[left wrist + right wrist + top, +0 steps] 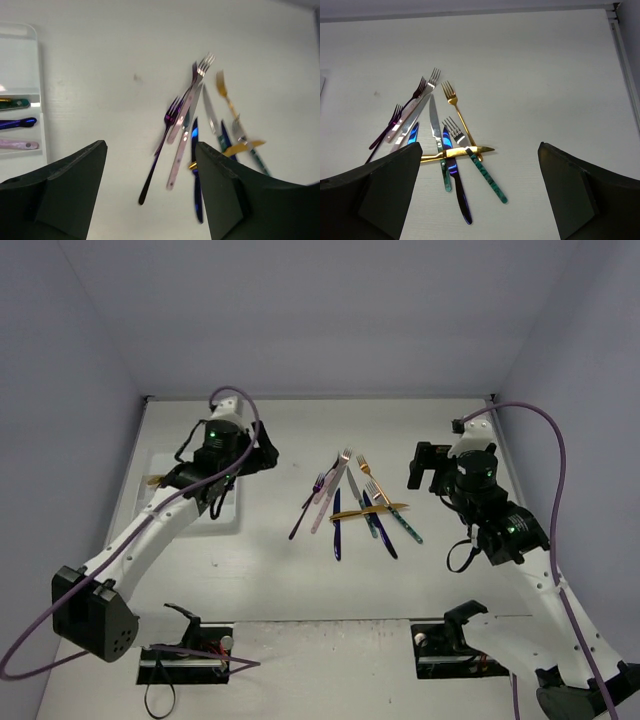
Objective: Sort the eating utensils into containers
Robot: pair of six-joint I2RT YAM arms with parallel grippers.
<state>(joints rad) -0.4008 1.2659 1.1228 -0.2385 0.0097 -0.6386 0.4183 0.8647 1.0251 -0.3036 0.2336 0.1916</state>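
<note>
Utensils (pixel 365 509) sit in one tangled pile mid-table, most with the long axis running away from the arms and fanned a bit. A gold knife (pixel 457 152) lies crosswise over the lot. Tray (pixel 20 55) is off to the left of the left gripper (pixel 150 148). I count at least four pieces in its compartments, lying sideways to the hand: one teal, one blue, one pink, one gold. Left gripper has its jaws wide apart with nothing in them, and the right gripper (pixel 480 148) is the same, wide and empty. From the left hand the pile is ahead and to the right. Nearest piece is the purple fork (pixel 159 152) on the pile's left edge, handle end pointing back almost into the gap between the fingers, tines away. That axis runs nearly in line with the hand, so I judge the jaws would close across the handle without much wrist roll. From the right hand the pile is dead ahead, slightly left, and top view suggests that hand is nearer. The tray is on the left arm's side, though, so I'd give the pick to the left. Table (pixel 250 580) is flat matte white and the cutlery lies flush on it, so it's a thin-edge pinch that will likely slip. The fork handle has bare table on both sides, while its tines sit just beside the pink knife (pixel 175 165). Plain walls (pixel 300 320) stand well back.
</note>
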